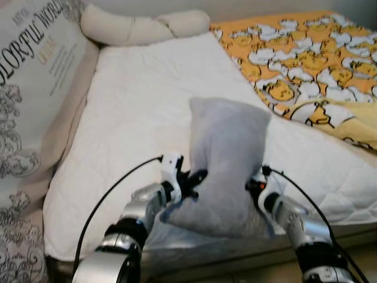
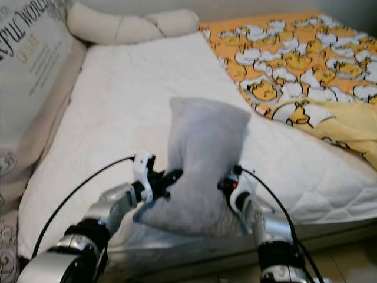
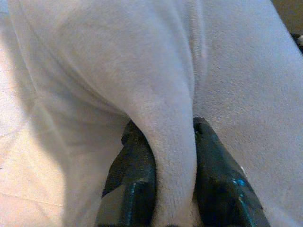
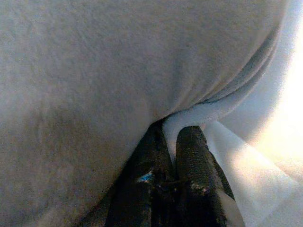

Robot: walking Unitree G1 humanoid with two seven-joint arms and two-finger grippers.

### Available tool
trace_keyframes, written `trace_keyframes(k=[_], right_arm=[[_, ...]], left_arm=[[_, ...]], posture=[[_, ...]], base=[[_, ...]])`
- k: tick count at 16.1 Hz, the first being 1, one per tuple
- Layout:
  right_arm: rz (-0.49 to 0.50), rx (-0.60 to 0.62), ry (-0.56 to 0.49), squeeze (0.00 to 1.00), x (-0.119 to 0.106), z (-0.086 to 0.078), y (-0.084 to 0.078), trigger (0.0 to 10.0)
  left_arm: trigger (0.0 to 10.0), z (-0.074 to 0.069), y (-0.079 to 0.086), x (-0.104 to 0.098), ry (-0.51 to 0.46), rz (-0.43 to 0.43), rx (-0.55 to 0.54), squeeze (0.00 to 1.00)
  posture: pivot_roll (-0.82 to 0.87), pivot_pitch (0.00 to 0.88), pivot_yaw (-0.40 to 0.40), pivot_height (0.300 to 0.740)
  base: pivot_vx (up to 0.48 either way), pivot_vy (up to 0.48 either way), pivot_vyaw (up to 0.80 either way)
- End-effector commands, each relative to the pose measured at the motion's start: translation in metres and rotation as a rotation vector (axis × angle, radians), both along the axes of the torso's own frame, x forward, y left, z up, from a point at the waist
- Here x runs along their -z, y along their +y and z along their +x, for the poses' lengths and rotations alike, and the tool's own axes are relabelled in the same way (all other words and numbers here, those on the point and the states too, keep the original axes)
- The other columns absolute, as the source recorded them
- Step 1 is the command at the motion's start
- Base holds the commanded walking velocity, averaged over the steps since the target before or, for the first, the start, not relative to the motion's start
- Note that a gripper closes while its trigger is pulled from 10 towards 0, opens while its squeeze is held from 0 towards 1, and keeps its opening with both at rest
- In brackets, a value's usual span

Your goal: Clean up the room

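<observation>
A grey pillow (image 1: 227,159) stands upright over the near edge of the white mattress (image 1: 135,106), held between both arms. My left gripper (image 1: 197,177) is shut on a fold of the pillow's left side; in the left wrist view its two black fingers (image 3: 135,175) pinch the grey cloth (image 3: 165,142). My right gripper (image 1: 254,184) is shut on the pillow's right edge, where the right wrist view shows its fingers (image 4: 189,161) clamped on a thin seam of the pillow (image 4: 118,71).
A yellow duck-print blanket (image 1: 312,65) covers the bed's far right. A long knotted cream cushion (image 1: 141,26) lies at the head. A large printed pillow (image 1: 35,76) leans along the left side. A strip of floor (image 2: 347,259) shows below the mattress edge.
</observation>
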State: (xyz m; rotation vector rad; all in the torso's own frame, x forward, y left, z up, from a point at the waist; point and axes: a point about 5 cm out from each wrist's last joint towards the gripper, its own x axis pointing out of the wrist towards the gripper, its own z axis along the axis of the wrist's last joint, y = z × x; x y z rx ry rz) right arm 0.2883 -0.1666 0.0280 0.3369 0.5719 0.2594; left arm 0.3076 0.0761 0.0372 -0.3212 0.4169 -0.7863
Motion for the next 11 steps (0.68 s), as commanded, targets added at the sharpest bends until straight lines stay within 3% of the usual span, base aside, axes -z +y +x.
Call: trace_keyframes(k=[1, 5, 6, 7, 10, 11], right_arm=[[0.053, -0.051, -0.072, 0.0, -0.016, 0.006, 0.021, 0.0], [0.083, -0.043, -0.2, 0.0, -0.04, 0.013, 0.029, 0.0], [0.083, -0.043, -0.2, 0.0, -0.04, 0.013, 0.029, 0.0], [0.121, -0.016, -0.338, 0.0, -0.066, 0.018, 0.034, 0.0], [0.155, 0.001, -0.464, 0.0, -0.09, 0.016, 0.037, 0.0], [0.127, 0.0, -0.477, 0.0, -0.092, 0.015, 0.038, 2.5]], left_arm=[[0.0, 0.001, -0.005, -0.006, -0.047, 0.028, 0.027, 0.0], [0.0, 0.01, -0.003, -0.039, -0.19, 0.014, -0.025, 0.0], [0.0, 0.01, -0.003, -0.039, -0.19, 0.014, -0.025, 0.0], [0.0, 0.012, 0.008, -0.065, -0.31, 0.053, -0.098, 0.0], [0.0, 0.008, 0.021, -0.09, -0.421, 0.144, -0.176, 0.0], [0.0, 0.007, 0.024, -0.095, -0.457, 0.177, -0.205, 0.0]], posture=[[-0.18, 0.0, 0.095, 0.74], [-0.16, 0.0, 0.094, 0.74], [-0.16, 0.0, 0.094, 0.74], [-0.14, 0.0, 0.107, 0.74], [-0.12, 0.0, 0.1, 0.74], [-0.11, 0.0, 0.093, 0.74]], base=[[0.0, 0.0, 0.0], [0.0, 0.0, 0.0], [0.0, 0.0, 0.0], [0.0, 0.0, 0.0], [0.0, 0.0, 0.0], [0.0, 0.0, 0.0]])
